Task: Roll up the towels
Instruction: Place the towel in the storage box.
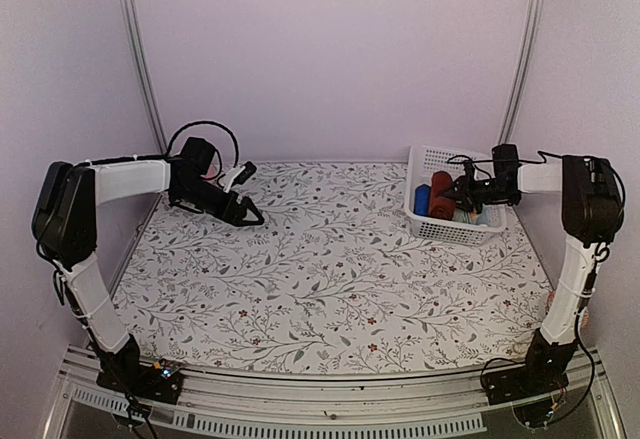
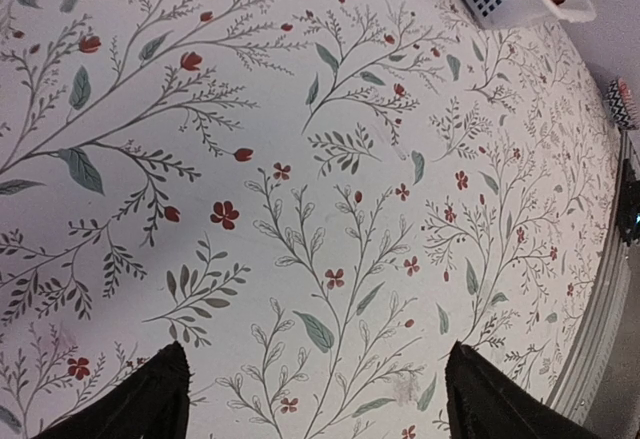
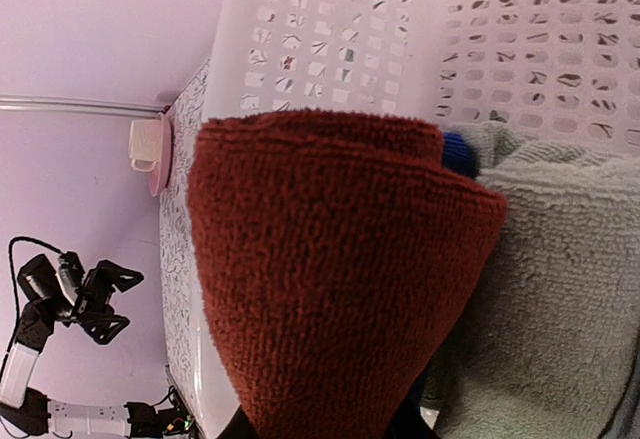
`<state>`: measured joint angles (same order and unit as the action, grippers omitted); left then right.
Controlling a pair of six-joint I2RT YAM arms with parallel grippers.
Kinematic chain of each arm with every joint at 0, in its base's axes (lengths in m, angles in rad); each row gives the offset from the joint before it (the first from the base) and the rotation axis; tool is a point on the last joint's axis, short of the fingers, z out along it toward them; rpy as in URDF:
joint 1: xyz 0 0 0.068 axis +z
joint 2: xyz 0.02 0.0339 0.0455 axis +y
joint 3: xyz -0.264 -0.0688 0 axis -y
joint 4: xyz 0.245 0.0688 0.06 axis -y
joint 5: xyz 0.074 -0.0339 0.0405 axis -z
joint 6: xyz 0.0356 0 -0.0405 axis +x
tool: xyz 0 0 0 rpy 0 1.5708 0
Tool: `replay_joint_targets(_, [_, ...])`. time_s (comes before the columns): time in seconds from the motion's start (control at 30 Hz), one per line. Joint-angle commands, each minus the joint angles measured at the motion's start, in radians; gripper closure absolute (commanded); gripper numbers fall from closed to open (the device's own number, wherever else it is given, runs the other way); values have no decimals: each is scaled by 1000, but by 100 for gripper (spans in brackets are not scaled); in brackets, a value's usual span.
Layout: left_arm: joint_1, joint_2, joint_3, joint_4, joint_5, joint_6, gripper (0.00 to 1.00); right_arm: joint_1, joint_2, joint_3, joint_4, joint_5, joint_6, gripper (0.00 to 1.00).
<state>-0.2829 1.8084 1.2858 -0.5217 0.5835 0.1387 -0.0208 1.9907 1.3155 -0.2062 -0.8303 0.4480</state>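
The left end effector (image 1: 251,195) hangs over the far left part of the worktop (image 1: 330,289) with its jaws spread wide and nothing between them. Its wrist view shows mostly the floral covering (image 2: 300,179) below. The right end effector (image 1: 457,193) reaches into the white lattice basket (image 1: 447,229) at the far right corner. There it is closed on the dark maroon towel (image 3: 330,279) – the cloth fans out from between the fingers and fills the middle of the wrist view. A pale grey-green towel (image 3: 545,289) lies just beside it in the basket, touching it. A dark blue roll (image 1: 422,199) stands at the basket's left end.
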Motion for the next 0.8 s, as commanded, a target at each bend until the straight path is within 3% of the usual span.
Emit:
replay_joint_targets(0.0, [10,19,12,-4,9,-3,11,-2,23,37,-159,144,-128,69])
replay_joint_targets(0.4, [5,26,19,-5,2,-7,10,48,35,152,-322,271,-239,50])
replay_joint_targets(0.77, [4,22,20,-8,9,-6,10,65,-24,195,-401,392,-276,43])
